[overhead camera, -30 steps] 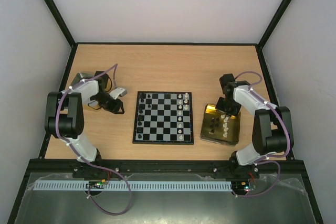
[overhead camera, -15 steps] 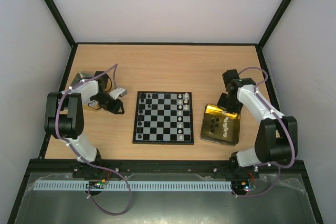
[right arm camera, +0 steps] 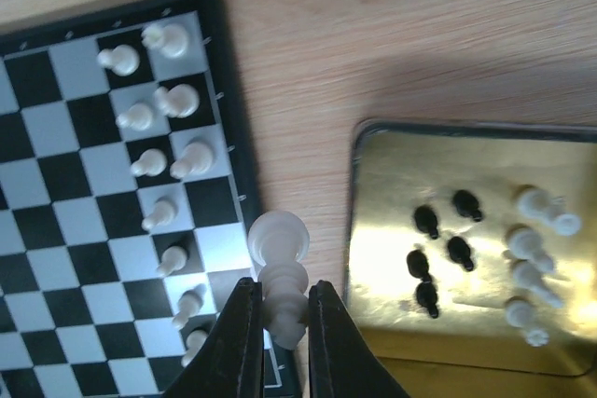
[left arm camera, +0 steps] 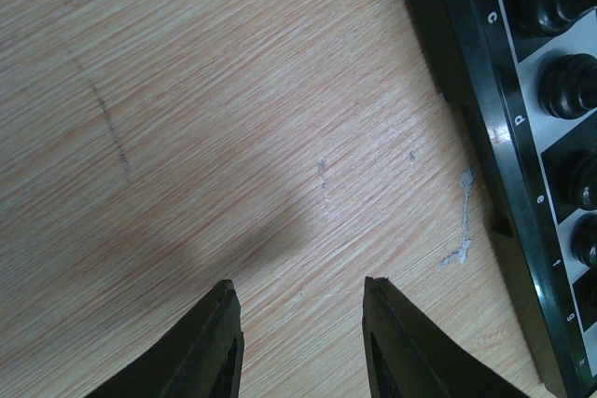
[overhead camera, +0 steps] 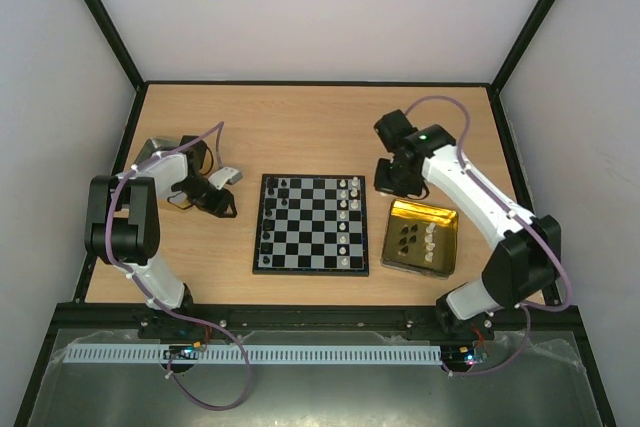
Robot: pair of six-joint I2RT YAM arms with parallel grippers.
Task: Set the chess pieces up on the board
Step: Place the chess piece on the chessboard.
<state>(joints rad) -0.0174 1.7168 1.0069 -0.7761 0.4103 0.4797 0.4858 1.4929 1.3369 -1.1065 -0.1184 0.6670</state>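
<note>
The right gripper (right arm camera: pixel 280 303) is clamped on a white piece (right arm camera: pixel 278 253), its jaws pinching the head while the round base hangs clear below the fingertips. In the wrist view the piece hangs over the strip of table (right arm camera: pixel 392 34) between the board (right arm camera: pixel 56 230) and the gold tin (right arm camera: pixel 392 165), at the board's edge. From above, this gripper (overhead camera: pixel 393 173) hovers just beyond the board's far right corner.

White pieces (right arm camera: pixel 159 137) stand in two files along the board's right side; black pieces (overhead camera: pixel 268 217) line its left side. More lie in the tin: black pieces grouped in the middle, white ones along one wall.

The left gripper (left arm camera: pixel 298 333) has its jaws apart with nothing between them, low over bare wood just left of the board (left arm camera: pixel 485 90).
</note>
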